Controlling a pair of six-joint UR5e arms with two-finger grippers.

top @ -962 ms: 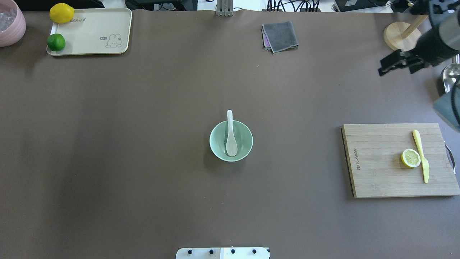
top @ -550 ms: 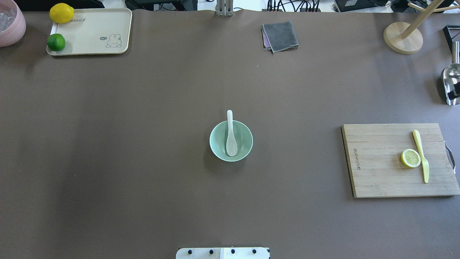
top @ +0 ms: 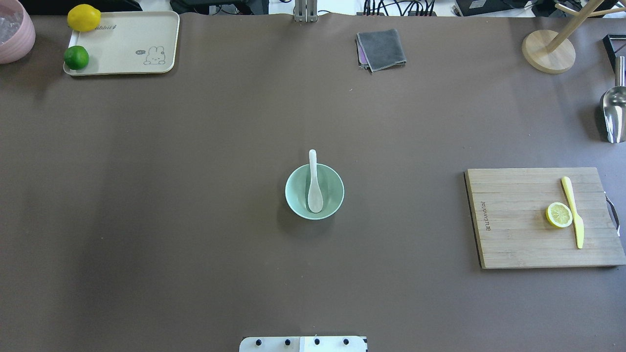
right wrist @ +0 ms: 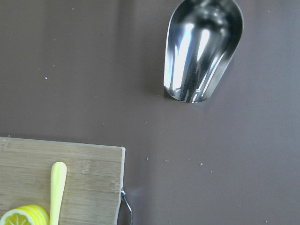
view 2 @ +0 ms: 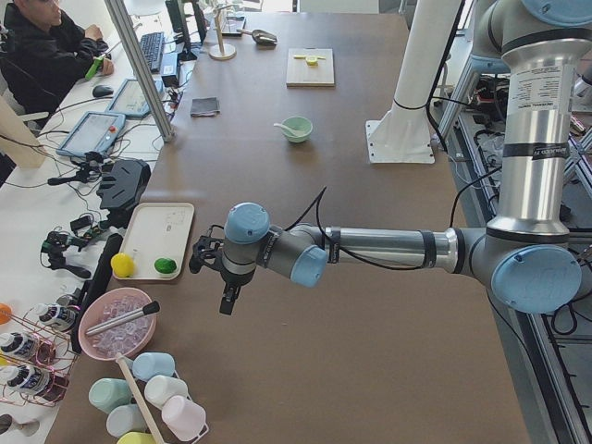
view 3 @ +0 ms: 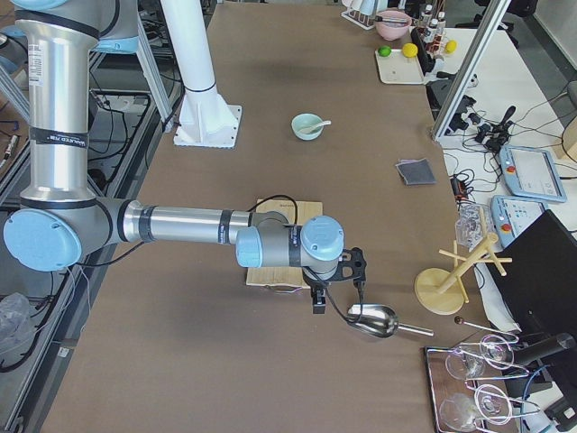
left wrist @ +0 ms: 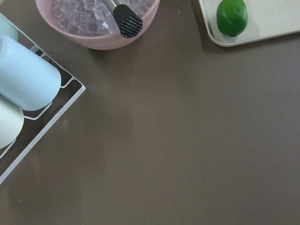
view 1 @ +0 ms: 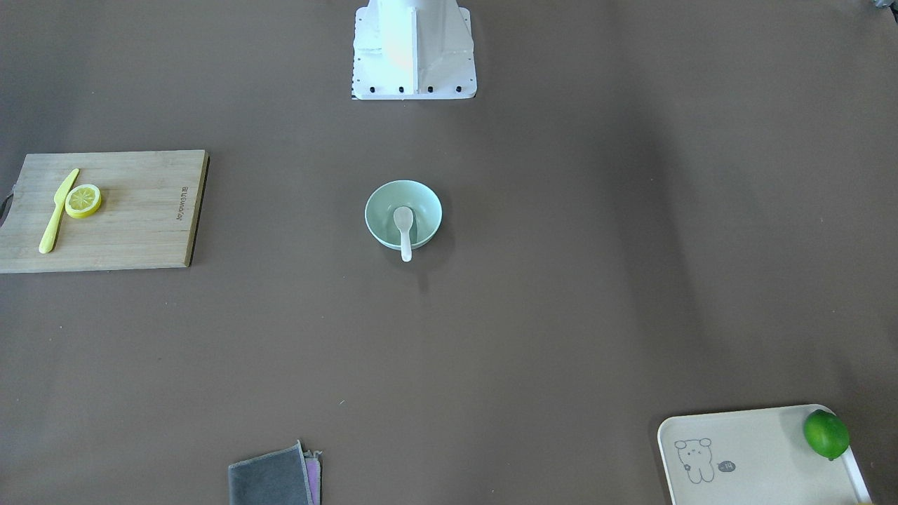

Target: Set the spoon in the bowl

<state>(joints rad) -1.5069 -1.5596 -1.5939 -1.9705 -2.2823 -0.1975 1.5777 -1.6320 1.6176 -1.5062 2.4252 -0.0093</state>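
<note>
The white spoon (top: 314,188) lies in the mint-green bowl (top: 332,195) at the table's middle, its scoop inside and its handle over the far rim. Both also show in the front-facing view, the spoon (view 1: 403,223) in the bowl (view 1: 424,207). Neither gripper is near them. My left gripper (view 2: 226,301) hangs over the table's left end near the tray, and my right gripper (view 3: 317,302) hangs over the right end by the steel scoop. Each shows only in a side view, and is wide open.
A cutting board (top: 518,220) with a lemon slice (top: 558,214) and yellow knife (top: 573,211) lies at the right. A steel scoop (top: 614,115), wooden stand (top: 547,51) and grey cloth (top: 381,49) are at the back. The cream tray (top: 127,44) holds a lime (top: 76,57) and lemon (top: 83,17).
The right arm, at the overhead view's top right one second ago, has moved out of that view. The spoon and bowl have not moved.
</note>
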